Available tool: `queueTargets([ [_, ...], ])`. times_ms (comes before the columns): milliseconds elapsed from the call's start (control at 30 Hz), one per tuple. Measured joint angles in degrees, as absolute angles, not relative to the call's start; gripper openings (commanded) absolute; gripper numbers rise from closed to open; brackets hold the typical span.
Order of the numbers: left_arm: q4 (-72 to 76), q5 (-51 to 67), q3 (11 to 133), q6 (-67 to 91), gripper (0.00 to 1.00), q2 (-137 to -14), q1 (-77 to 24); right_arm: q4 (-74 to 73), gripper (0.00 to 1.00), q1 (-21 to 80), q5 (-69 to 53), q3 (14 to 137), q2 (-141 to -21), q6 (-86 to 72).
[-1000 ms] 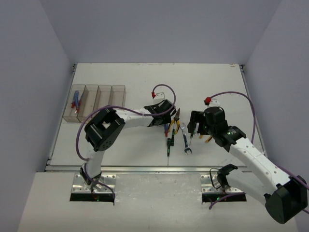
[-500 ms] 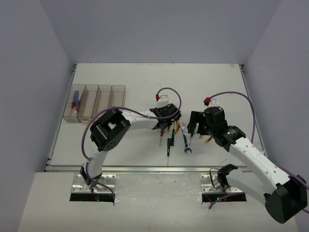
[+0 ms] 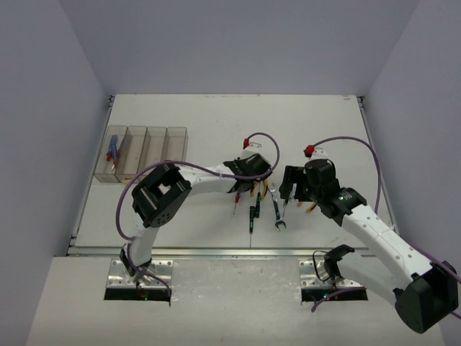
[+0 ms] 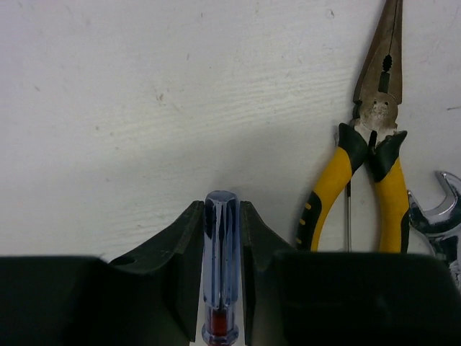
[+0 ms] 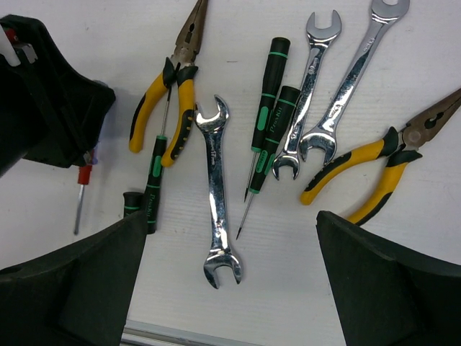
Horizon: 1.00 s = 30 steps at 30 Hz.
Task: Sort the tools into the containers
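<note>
My left gripper [image 4: 220, 241] is shut on the clear blue handle of a blue/red-handled screwdriver [image 4: 220, 267]. Its red collar and shaft [image 3: 235, 205] stick out toward the near edge. Just right of it lie yellow-handled pliers [image 4: 371, 173] and a silver wrench [image 4: 439, 216]. My right gripper [image 5: 230, 274] hovers open over the tool pile, which holds a wrench [image 5: 216, 194], black/green screwdrivers [image 5: 268, 94], two more wrenches [image 5: 310, 94] and a second pair of pliers [image 5: 382, 173]. The containers [image 3: 140, 153] stand at the far left of the table.
The leftmost bin holds a blue and red tool [image 3: 112, 153]. A third black/green screwdriver [image 5: 151, 180] lies beside the left pliers. The table's near edge [image 3: 216, 250] runs just below the tools. Grey walls close in both sides.
My left jaws have closed onto the blue screwdriver handle. The left wrist has shifted slightly right, and the screwdriver's shaft now shows below it. The right arm has not moved.
</note>
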<state>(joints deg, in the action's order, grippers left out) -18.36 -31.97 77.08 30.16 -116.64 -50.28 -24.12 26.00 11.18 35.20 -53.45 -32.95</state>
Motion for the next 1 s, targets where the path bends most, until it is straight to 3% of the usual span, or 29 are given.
queueTargets([
  [200, -19.13, -31.49, 85.15, 8.31, 0.0, -111.26, -41.84, -24.12, 0.99, 26.0, 10.23, 35.2, -53.45, -32.85],
  [433, 0.26, -29.84, 81.31, -14.59, 0.0, -99.33, -18.97, -23.93, 0.99, 26.0, 9.35, 35.16, -52.82, -32.75],
  [700, 11.51, -20.46, 78.94, -30.79, 0.0, -98.2, 1.08, -22.95, 0.99, 25.98, 7.1, 35.05, -52.82, -32.73],
  [1000, 13.17, -13.93, 69.04, -36.98, 0.0, -101.67, 11.51, -22.79, 0.99, 25.96, 5.08, 35.05, -52.38, -32.7],
])
